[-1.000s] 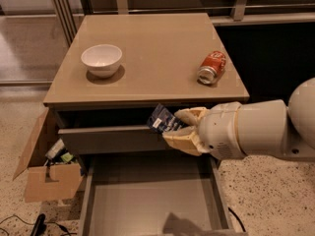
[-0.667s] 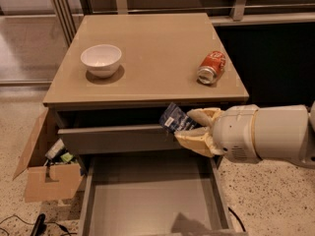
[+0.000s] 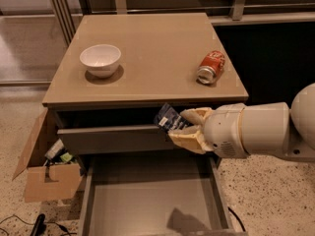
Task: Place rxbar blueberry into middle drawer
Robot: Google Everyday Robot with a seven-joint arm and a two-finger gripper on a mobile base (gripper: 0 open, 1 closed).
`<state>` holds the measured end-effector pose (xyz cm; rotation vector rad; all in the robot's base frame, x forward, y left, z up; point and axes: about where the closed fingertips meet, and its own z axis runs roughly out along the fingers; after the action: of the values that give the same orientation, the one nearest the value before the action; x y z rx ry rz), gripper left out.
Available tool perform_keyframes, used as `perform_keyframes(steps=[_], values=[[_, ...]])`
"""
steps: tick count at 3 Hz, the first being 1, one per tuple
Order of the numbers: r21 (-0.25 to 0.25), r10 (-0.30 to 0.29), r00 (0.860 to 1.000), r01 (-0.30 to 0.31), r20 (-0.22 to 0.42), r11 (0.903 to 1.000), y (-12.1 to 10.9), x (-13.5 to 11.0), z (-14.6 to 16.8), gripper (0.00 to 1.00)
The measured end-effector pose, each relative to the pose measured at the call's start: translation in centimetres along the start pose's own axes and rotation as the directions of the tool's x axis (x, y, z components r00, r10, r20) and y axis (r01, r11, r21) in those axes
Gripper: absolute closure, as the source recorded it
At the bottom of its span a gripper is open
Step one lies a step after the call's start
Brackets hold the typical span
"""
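Dark navy with pale lettering, the rxbar blueberry (image 3: 169,118) was a small flat wrapper, tilted and pinched at one end between the tan fingers (image 3: 193,116) of the gripper (image 3: 183,128), which was closed on it in front of the upper drawer's grey front panel (image 3: 110,139). Below it the middle drawer (image 3: 147,205) stood pulled out, showing a plain grey floor and thin side walls. On the cabinet top (image 3: 147,38) sat a white bowl (image 3: 100,59) and, well apart, a red can (image 3: 210,67) on its side.
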<state>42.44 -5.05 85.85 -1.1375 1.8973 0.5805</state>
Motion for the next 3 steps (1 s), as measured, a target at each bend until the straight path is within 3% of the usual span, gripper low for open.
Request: perform_keyframes(steps=[2, 3], values=[[-0.008, 0.075, 0.997, -0.075, 0.016, 0.9971, -0.6, 6.8, 3.6, 1.0], [0.001, 0.074, 0.997, -0.074, 0.025, 0.9972, -1.4, 9.8, 4.9, 1.0]])
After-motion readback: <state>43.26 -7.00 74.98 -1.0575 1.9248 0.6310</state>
